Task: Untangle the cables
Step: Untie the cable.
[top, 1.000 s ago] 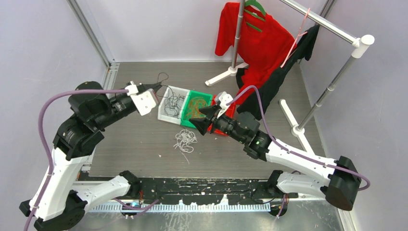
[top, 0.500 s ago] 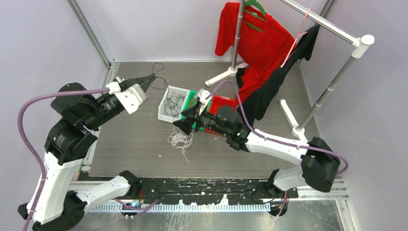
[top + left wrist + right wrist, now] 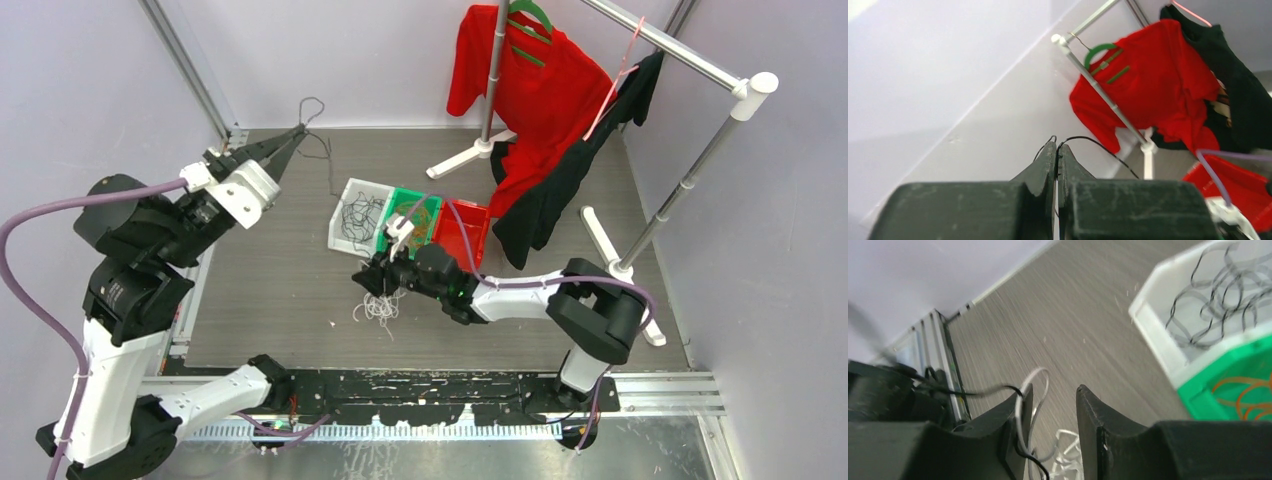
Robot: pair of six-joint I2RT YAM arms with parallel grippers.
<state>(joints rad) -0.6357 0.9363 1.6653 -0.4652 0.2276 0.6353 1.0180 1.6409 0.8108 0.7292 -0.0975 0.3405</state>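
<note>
Moved since a second ago: left gripper point(image 3: 297, 134) is higher and nearer the back left corner; right gripper point(image 3: 372, 278) has come down off the bins toward the table point(image 3: 270, 290). Left gripper: jaws pressed together on one black cable point(image 3: 330, 160), which loops above the tips and trails toward the white bin point(image 3: 340, 236). Right gripper point(image 3: 1054, 390): jaws apart, low over the loose white cables point(image 3: 381, 303), a white and a black strand lying against its left finger. White bin holds black cables point(image 3: 357, 215); the green bin point(image 3: 1228, 385) beside it holds orange cables point(image 3: 420, 220).
</note>
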